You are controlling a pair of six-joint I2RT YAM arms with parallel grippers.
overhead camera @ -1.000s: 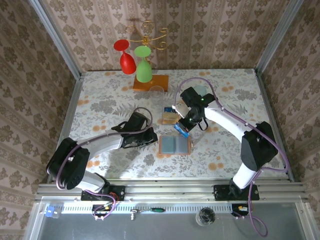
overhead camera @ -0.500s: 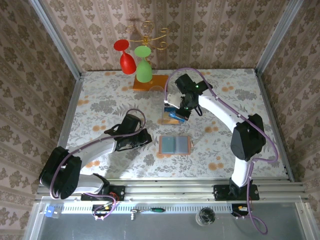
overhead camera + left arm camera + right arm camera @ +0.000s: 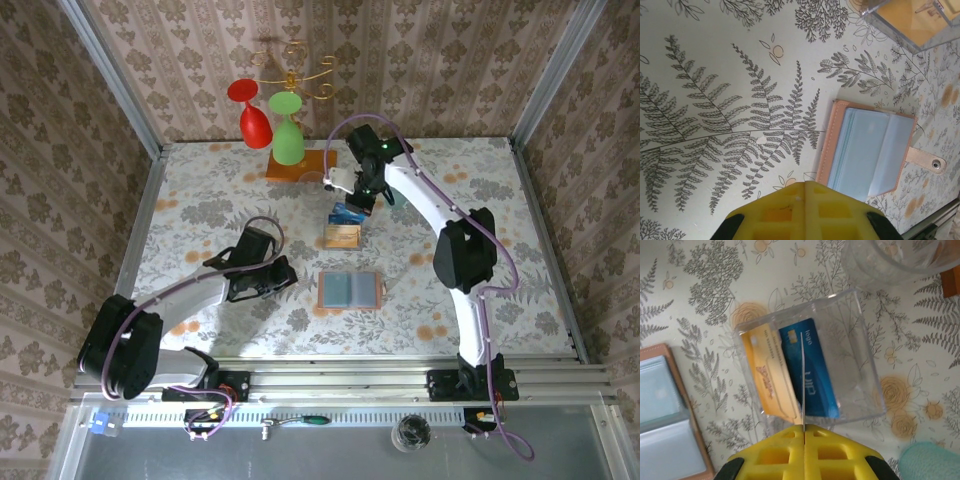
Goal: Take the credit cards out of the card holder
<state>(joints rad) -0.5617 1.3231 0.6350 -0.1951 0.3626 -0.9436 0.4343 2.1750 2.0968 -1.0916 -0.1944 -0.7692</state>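
- Currently the step in hand looks like the putting down: the right gripper (image 3: 803, 432) is clenched on one thin card, the held card (image 3: 347, 213). From the right wrist it is seen edge-on, directly over the clear box (image 3: 860, 340).
- In the top view this held card looks blue, and it hangs at the far end of the box, near the base of the rack (image 3: 300, 165).
- The left gripper (image 3: 802, 187) is closed with nothing between its fingers. It hovers over the table (image 3: 200, 200), just beside the left edge of the card holder (image 3: 867, 150).
- The card holder lies open and flat on the table, well apart from the box, on the near side of it. Its grey-blue pockets face up, and I cannot tell if any card is inside them.
- Next move, as I judge it: lower the held card into the free part of the box, then release it. The card must go down between the walls and should not catch on the rim.
- Count of credit cards I can see: three. One tan-orange card (image 3: 767, 375) and one blue card (image 3: 812, 375) lie side by side in the box, and one is in the right gripper.
- Other counts: one card holder, one clear box, and two glasses hanging on the rack, a red glass (image 3: 250, 115) and a green glass (image 3: 288, 140).
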